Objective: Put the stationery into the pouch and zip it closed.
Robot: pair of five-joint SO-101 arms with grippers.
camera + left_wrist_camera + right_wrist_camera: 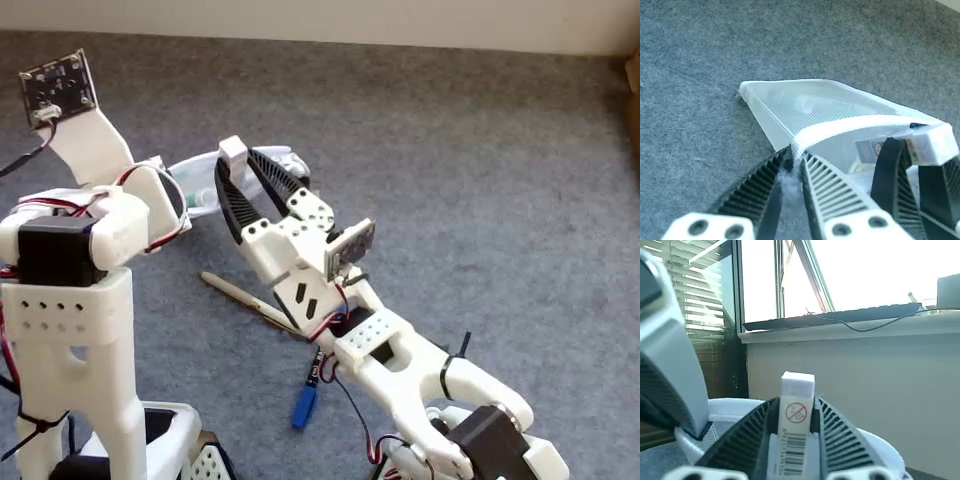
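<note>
Left of the lower middle of the high view, a pencil (pixel 240 294) lies on the grey surface (pixel 480 150), not yet packed. A small blue thing (pixel 305 406), which I cannot identify, lies near it. Higher in the frame, the right tool (pixel 796 404) is closed on an eraser (pixel 797 382), which stands upright between its fingers with the bare end sticking out. It is at the mouth of the white mesh pouch (pixel 810 107), in the upper left of the high view. To the left of it, the left tool (pixel 794 161) is pinched on the pouch's rim and lifts it, so the mouth stands open. I judge that the step in hand is the drop of the eraser. The right tool should carry it past the rim, low and tilted toward the pouch's closed end, and open only there. The left one should hold the rim up during this, otherwise the mouth can collapse.
</note>
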